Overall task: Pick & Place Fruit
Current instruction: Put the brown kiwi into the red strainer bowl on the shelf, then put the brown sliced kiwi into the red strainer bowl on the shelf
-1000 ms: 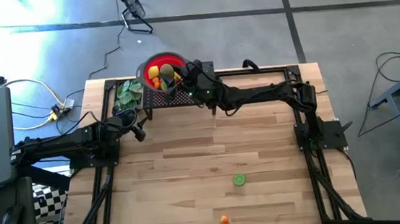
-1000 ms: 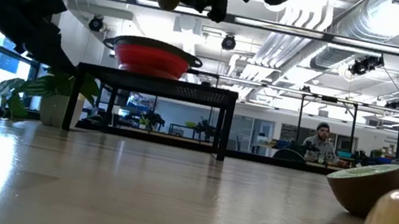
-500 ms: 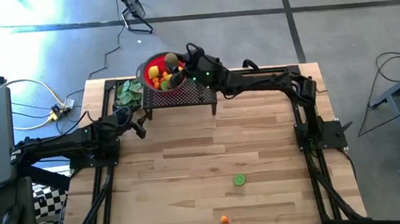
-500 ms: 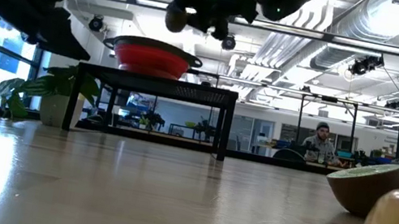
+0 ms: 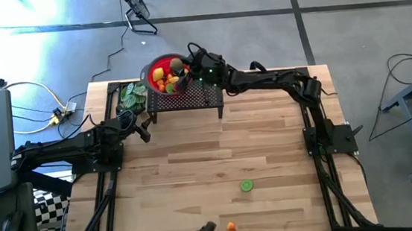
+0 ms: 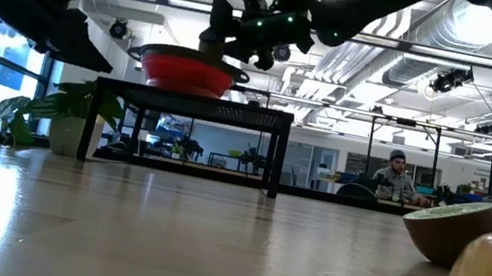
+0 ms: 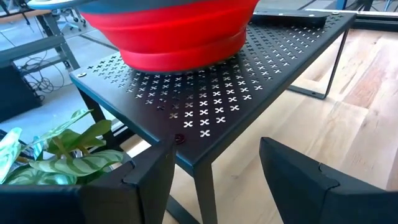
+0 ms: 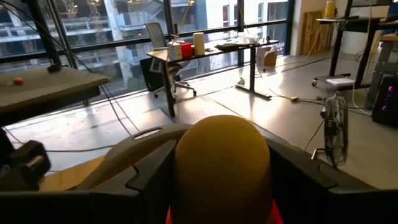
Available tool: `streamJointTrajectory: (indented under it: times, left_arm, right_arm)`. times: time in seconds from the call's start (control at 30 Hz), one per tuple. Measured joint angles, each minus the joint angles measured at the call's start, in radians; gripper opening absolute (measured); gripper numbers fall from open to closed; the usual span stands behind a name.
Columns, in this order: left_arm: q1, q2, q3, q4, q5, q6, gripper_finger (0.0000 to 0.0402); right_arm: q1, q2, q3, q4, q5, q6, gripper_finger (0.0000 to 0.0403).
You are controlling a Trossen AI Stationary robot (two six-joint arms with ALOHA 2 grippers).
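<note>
Fingers of the right gripper (image 5: 181, 64) pinch one brown kiwi (image 8: 222, 163) over the red bowl (image 5: 158, 64); left gripper (image 7: 214, 180) spread.

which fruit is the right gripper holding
The brown kiwi, clamped in the right gripper above the red bowl; the kiwi half and orange piece lie on the table.
</note>
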Motion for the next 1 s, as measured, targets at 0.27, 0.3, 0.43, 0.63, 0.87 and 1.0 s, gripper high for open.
streamJointTrajectory:
  times: [0.27, 0.3, 0.43, 0.63, 0.87, 1.0]
  left_arm:
    - [0.0, 0.0, 0.0, 0.0, 0.0, 0.0, 0.0228]
    - [0.0, 0.0, 0.0, 0.0, 0.0, 0.0, 0.0228]
    - [0.0, 0.0, 0.0, 0.0, 0.0, 0.0, 0.0228]
    - [0.0, 0.0, 0.0, 0.0, 0.0, 0.0, 0.0228]
    - [0.0, 0.0, 0.0, -0.021, 0.0, 0.0, 0.0228]
    - [0.0, 0.0, 0.0, -0.027, 0.0, 0.0, 0.0228]
  right_arm:
    - [0.0, 0.0, 0.0, -0.001, 0.0, -0.044, 0.0252]
    - [0.001, 0.0, 0.0, -0.002, 0.0, -0.044, 0.026]
    - [0.01, 0.0, 0.0, -0.002, 0.004, -0.044, 0.0293]
    - [0.031, -0.018, 0.0, 0.011, 0.003, -0.039, 0.0323]
    - [0.07, -0.077, 0.001, 0.013, 0.006, -0.036, 0.0308]
    - [0.096, -0.125, 0.001, -0.028, 0.005, -0.036, 0.0293]
